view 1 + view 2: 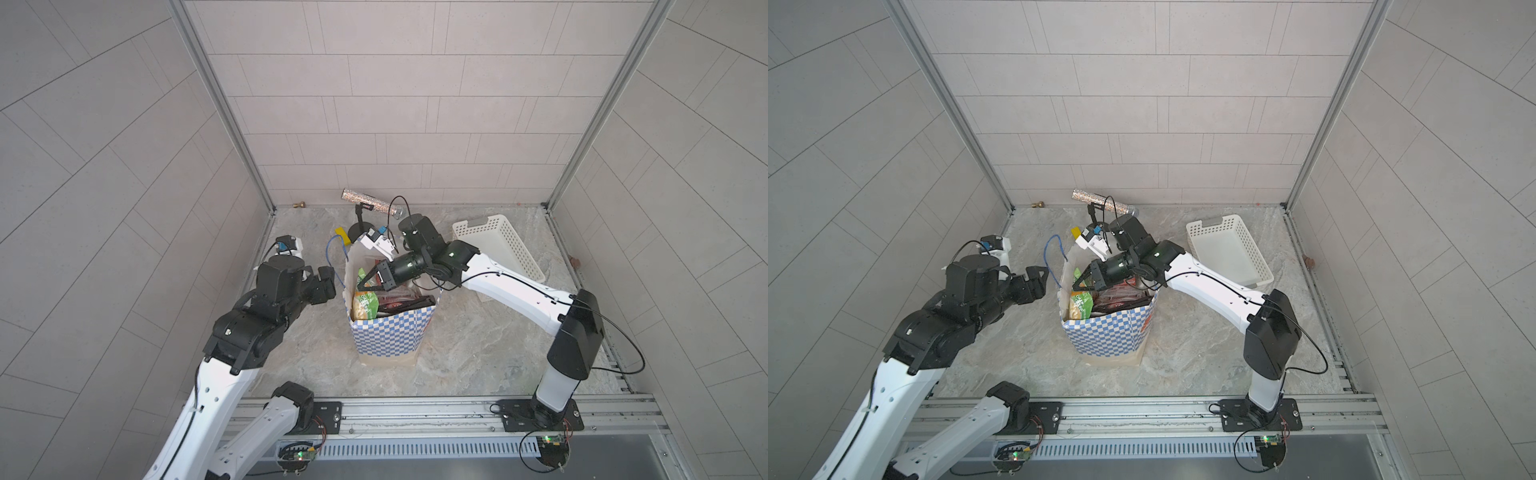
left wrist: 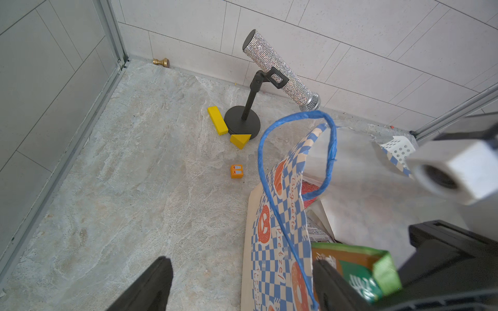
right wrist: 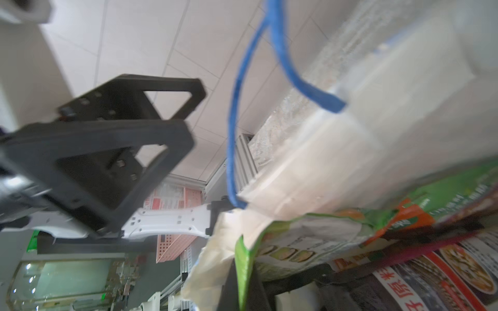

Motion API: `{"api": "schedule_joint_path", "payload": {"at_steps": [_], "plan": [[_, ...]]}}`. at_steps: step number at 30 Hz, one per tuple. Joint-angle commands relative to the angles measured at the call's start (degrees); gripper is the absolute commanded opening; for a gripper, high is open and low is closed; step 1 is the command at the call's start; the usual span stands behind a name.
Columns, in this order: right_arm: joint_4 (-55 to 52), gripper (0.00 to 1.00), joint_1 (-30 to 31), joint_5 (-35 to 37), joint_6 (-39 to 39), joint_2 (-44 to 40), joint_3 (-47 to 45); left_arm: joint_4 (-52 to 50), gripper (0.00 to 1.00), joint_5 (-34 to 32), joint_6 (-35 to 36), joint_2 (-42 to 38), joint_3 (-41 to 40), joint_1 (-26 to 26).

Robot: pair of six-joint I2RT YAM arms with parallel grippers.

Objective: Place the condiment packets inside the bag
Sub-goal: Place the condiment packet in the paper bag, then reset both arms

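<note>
Right gripper point(image 1: 360, 285), pressed together, reaches into the mouth of the bag point(image 1: 386, 336), which stands on the worktop point(image 1: 478, 340). Left gripper point(image 1: 330, 282) is spread beside its blue handle point(image 1: 328, 248). The condiment packets point(image 1: 365, 305) stand inside.

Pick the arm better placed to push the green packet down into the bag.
Right. The shut right gripper is over the bag mouth, beside the green packet; the open left gripper sits outside the bag by its blue handle.
</note>
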Motion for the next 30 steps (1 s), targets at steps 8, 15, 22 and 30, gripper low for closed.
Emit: {"api": "schedule_joint_path", "payload": {"at_steps": [8,15,22,30], "plan": [[-10.66,0.19,-0.93,10.28,-3.42,3.4,5.23,0.2,0.88,-6.41,-1.48,0.97,0.07,0.05],[-11.45,0.56,-2.11,15.98,-8.72,-2.61,5.59,-0.8,1.0,-20.85,-5.35,-3.37,1.67,0.15],[-11.82,0.8,-7.2,24.44,-15.42,-14.43,3.92,6.54,1.0,-34.65,-5.23,-7.47,-2.73,0.25],[-10.36,1.0,-19.93,40.46,-22.58,-35.29,-5.25,28.9,1.0,-41.97,-5.16,-7.37,-18.25,0.64]]}}
